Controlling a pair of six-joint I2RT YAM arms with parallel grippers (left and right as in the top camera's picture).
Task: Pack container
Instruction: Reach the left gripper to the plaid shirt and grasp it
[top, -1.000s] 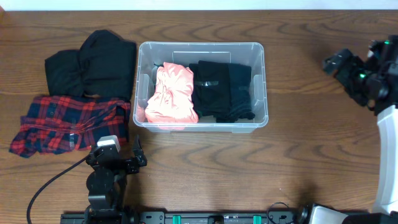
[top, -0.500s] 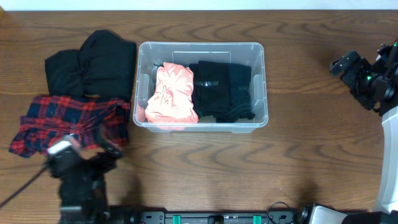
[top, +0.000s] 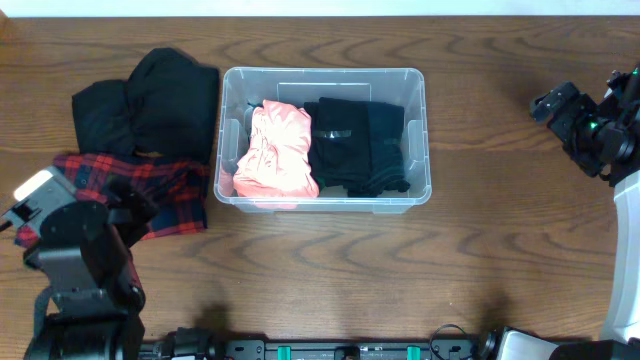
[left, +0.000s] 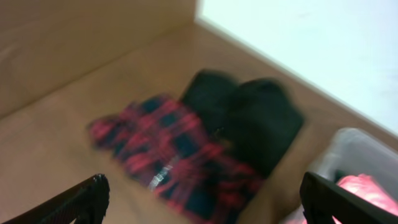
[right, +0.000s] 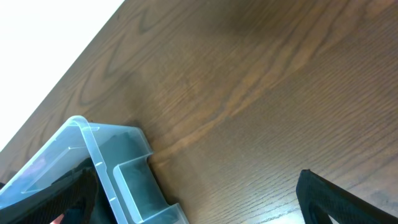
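Observation:
The clear container (top: 421, 140) stands at the table's middle back. It holds a pink garment (top: 275, 150) on the left and a black garment (top: 355, 145) on the right. A red plaid shirt (top: 170, 190) and a black garment (top: 150, 100) lie to its left on the table. My left gripper (top: 128, 207) is open and empty, raised over the near edge of the plaid shirt (left: 174, 155). My right gripper (top: 555, 103) is open and empty, far right of the container (right: 118, 162).
The wooden table (top: 480, 250) runs around the container. The left wrist view, which is blurred, also shows the black garment (left: 249, 118), the container's corner (left: 354, 149) and a light wall (left: 311, 50) behind the table.
My left arm has swung from the front edge leftward and now hangs over the plaid shirt's near side. My right arm drew back slightly to the right, then held still.

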